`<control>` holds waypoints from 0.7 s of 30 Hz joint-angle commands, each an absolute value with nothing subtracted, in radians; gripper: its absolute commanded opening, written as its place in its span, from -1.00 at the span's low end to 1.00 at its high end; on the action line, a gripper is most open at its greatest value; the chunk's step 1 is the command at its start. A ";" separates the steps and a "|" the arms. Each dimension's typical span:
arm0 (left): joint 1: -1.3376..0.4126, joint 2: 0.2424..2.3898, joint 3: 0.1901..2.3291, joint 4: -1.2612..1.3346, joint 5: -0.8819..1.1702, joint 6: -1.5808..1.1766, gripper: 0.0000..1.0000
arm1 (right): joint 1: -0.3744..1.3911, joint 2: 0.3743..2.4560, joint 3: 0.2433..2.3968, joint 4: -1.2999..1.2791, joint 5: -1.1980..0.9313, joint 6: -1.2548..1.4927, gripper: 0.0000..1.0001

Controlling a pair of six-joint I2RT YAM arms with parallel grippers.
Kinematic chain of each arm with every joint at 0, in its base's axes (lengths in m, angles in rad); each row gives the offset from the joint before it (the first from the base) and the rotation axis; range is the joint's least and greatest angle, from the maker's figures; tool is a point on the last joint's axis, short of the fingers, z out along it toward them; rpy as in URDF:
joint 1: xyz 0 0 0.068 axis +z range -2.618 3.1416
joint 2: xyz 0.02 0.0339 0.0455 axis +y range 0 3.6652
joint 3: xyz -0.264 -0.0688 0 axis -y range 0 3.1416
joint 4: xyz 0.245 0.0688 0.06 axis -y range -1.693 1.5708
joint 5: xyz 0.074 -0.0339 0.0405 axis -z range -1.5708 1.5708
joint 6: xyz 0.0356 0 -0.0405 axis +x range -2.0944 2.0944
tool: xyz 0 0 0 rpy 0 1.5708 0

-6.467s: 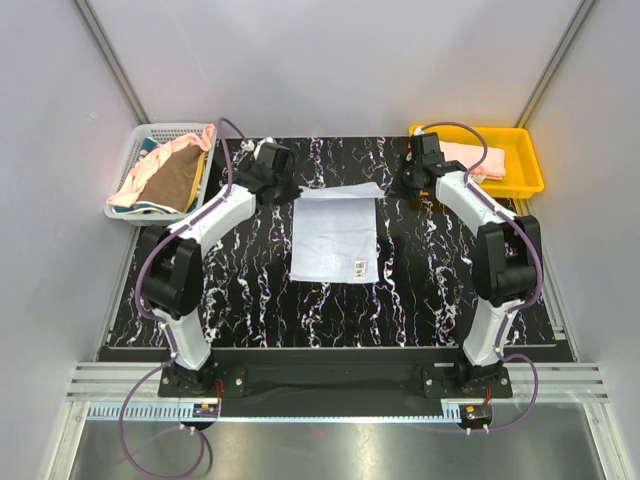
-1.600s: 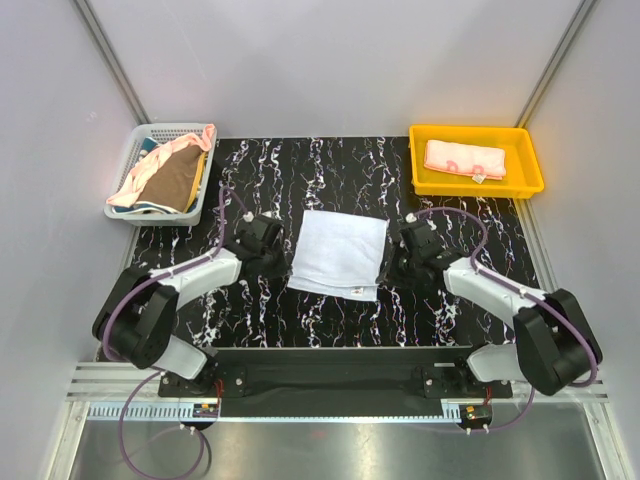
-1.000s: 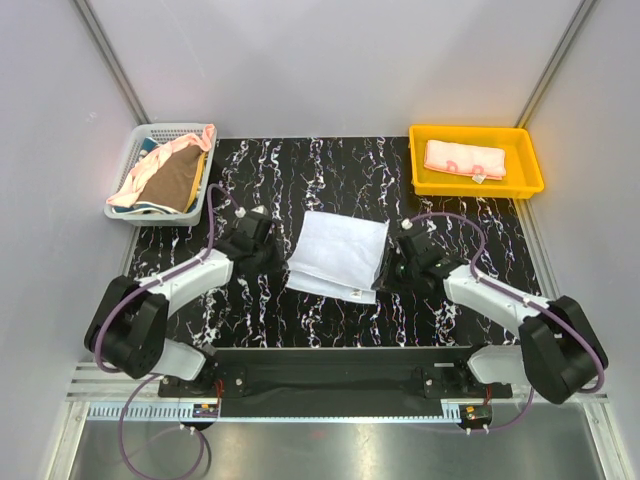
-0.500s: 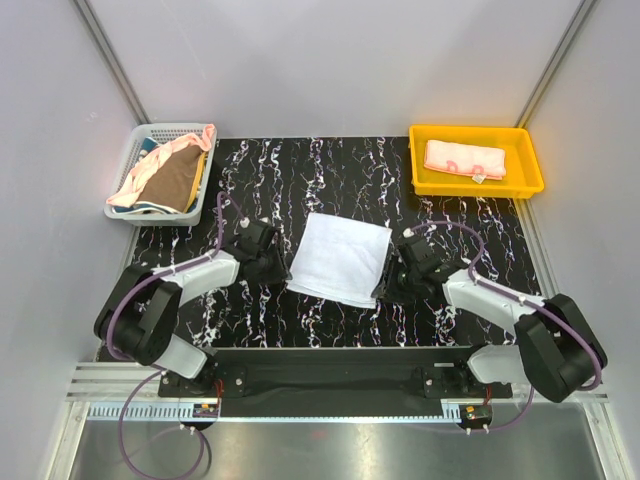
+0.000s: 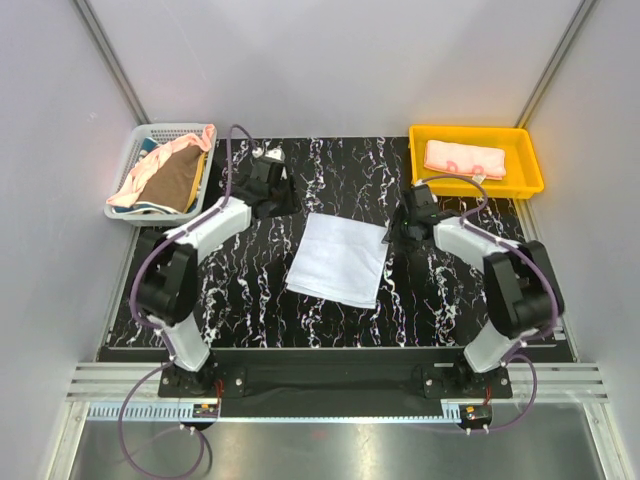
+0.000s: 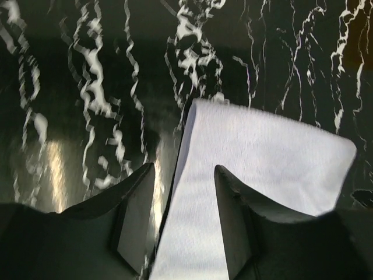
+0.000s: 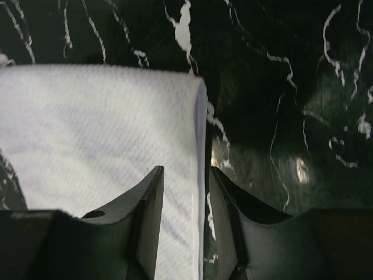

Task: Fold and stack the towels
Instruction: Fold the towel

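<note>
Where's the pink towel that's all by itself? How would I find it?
Look at the black marbled table, then its far right corner, where a yellow tray sits. The pink towel lies inside, neatly folded and alone; the white towel lies mid-table, and the other towels are heaped in the white basket.

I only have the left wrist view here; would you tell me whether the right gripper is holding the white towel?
Observer: No. Its own wrist view shows the right gripper open, with the white towel lying loose below its spread fingers.
Operator: Is anything stacked yet?
Observer: One folded pink towel lies in the yellow tray, far right.
Operator: What is left to fold?
Observer: A heap of unfolded towels sits in the white mesh basket, far left.
</note>
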State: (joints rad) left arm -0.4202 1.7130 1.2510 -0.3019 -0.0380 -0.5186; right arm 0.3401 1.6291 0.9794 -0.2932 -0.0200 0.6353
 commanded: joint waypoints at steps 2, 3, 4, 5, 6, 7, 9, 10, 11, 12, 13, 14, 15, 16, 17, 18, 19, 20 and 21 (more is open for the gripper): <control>-0.410 1.873 1.406 -0.250 0.051 -0.344 0.00 | 0.325 1.750 1.109 -0.275 0.038 0.592 -0.14; -0.408 1.912 1.423 -0.264 0.057 -0.335 -0.01 | 0.325 1.787 1.124 -0.276 0.057 0.591 -0.14; -0.407 1.930 1.439 -0.271 0.055 -0.310 0.00 | 0.321 1.805 1.161 -0.300 0.066 0.581 -0.14; -0.408 1.946 1.480 -0.282 0.042 -0.299 0.00 | 0.321 1.822 1.176 -0.310 0.074 0.575 -0.14; -0.408 1.986 1.499 -0.313 0.043 -0.288 0.01 | 0.321 1.842 1.187 -0.313 0.084 0.571 -0.14; -0.408 2.002 1.518 -0.324 0.052 -0.269 0.01 | 0.319 1.853 1.204 -0.317 0.097 0.563 -0.13; -0.407 2.035 1.554 -0.350 0.075 -0.259 0.03 | 0.321 1.885 1.229 -0.333 0.126 0.551 -0.11; -0.407 2.060 1.558 -0.348 0.084 -0.256 0.04 | 0.318 1.897 1.247 -0.340 0.130 0.540 -0.11; -0.408 2.069 1.559 -0.347 0.092 -0.259 0.04 | 0.321 1.908 1.259 -0.344 0.135 0.534 -0.11; -0.408 2.077 1.557 -0.341 0.097 -0.261 0.04 | 0.319 1.936 1.284 -0.350 0.143 0.531 -0.12; -0.408 2.091 1.555 -0.336 0.100 -0.268 0.04 | 0.319 1.947 1.295 -0.365 0.149 0.520 -0.13; -0.408 2.097 1.554 -0.334 0.098 -0.271 0.04 | 0.319 1.966 1.304 -0.370 0.155 0.514 -0.13; -0.408 2.105 1.554 -0.331 0.101 -0.272 0.04 | 0.319 1.974 1.322 -0.373 0.159 0.511 -0.13; -0.407 2.114 1.551 -0.328 0.100 -0.278 0.05 | 0.319 1.985 1.331 -0.380 0.158 0.503 -0.13; -0.407 2.120 1.549 -0.325 0.101 -0.279 0.05 | 0.319 2.000 1.341 -0.383 0.156 0.500 -0.13; -0.408 2.125 1.552 -0.324 0.097 -0.281 0.04 | 0.319 2.009 1.357 -0.394 0.158 0.500 -0.14; -0.408 2.131 1.558 -0.324 0.097 -0.287 0.05 | 0.318 2.016 1.367 -0.397 0.156 0.499 -0.14; -0.408 2.146 1.566 -0.327 0.095 -0.285 0.05 | 0.319 2.029 1.374 -0.402 0.155 0.496 -0.14; -0.408 2.149 1.574 -0.327 0.092 -0.287 0.05 | 0.319 2.034 1.387 -0.411 0.158 0.494 -0.15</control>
